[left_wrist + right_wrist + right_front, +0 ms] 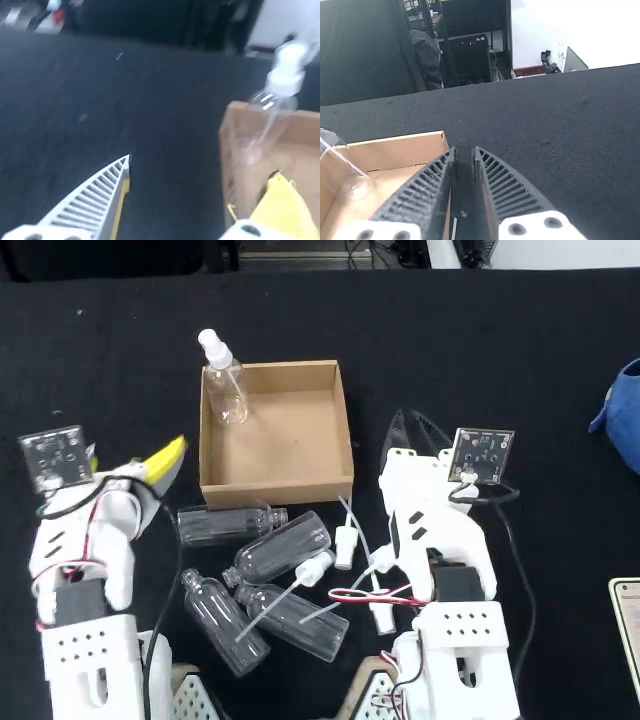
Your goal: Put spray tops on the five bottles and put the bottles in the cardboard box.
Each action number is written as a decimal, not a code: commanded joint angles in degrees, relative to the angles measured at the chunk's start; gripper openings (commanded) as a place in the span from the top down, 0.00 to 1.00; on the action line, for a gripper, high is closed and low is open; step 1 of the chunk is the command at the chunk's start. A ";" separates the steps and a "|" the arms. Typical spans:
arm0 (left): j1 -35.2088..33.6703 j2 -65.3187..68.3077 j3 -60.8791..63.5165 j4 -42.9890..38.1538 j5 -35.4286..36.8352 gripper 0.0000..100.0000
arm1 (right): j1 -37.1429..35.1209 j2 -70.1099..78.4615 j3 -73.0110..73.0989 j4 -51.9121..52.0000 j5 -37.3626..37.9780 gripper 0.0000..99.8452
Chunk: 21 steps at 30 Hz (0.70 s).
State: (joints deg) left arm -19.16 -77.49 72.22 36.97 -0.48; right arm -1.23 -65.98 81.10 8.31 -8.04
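Bottles without tops point(280, 550) lie just before the cardboard box point(290, 445) — the nearest one point(225, 524) runs along its front wall, closer to my left gripper point(165, 462), spread and empty; my right gripper point(415, 430), beside the box's opposite wall, sits pressed together.

I log: open cardboard box point(290, 440), capped bottle point(226, 390) leaning inside; four uncapped bottles point(222, 523), loose spray tops point(345, 545) lying in front.

cardboard box point(290, 445): capped bottle point(227, 388) in corner | four uncapped bottles point(280, 548) lying beside it | loose spray tops point(345, 543) nearby
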 commanded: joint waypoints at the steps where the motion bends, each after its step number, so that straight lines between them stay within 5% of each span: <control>1: -3.38 -2.02 -5.85 7.12 -2.64 0.73 | -1.14 -1.19 -0.40 -1.58 0.26 0.96; 14: -6.29 -1.76 -6.64 19.78 -14.15 0.73 | -1.14 -1.19 0.40 -1.58 0.35 0.96; 21: -8.13 11.25 -18.59 28.75 -14.77 0.72 | -1.14 -1.19 0.57 -1.58 0.26 0.96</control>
State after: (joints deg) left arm -26.55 -72.40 62.64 61.85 -14.29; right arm -1.23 -65.98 82.24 8.31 -8.04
